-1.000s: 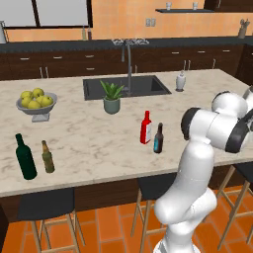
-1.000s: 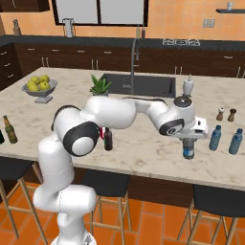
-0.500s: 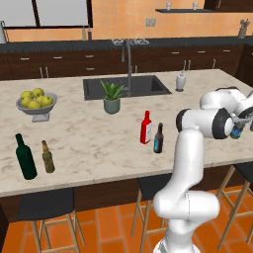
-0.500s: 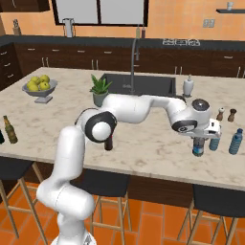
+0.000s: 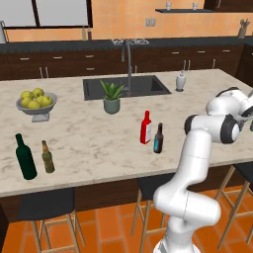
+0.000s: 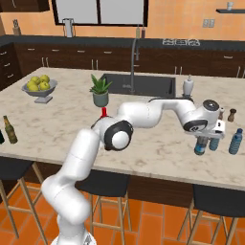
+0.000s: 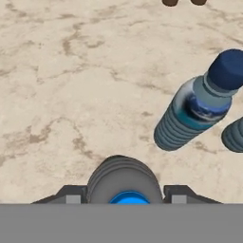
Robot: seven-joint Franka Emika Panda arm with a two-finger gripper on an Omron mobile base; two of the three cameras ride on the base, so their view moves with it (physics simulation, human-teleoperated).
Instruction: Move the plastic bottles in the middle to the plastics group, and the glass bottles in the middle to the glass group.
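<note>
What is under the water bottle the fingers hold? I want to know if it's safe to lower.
Bare marble counter lies under the water bottle. A blue plastic bottle stands close beside. The spot directly beneath the bottle is clear.

No legible text on any label.

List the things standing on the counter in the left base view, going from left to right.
Green wine bottle → fruit bowl → small amber bottle → potted plant → red bottle → brown bottle → soap dispenser.
</note>
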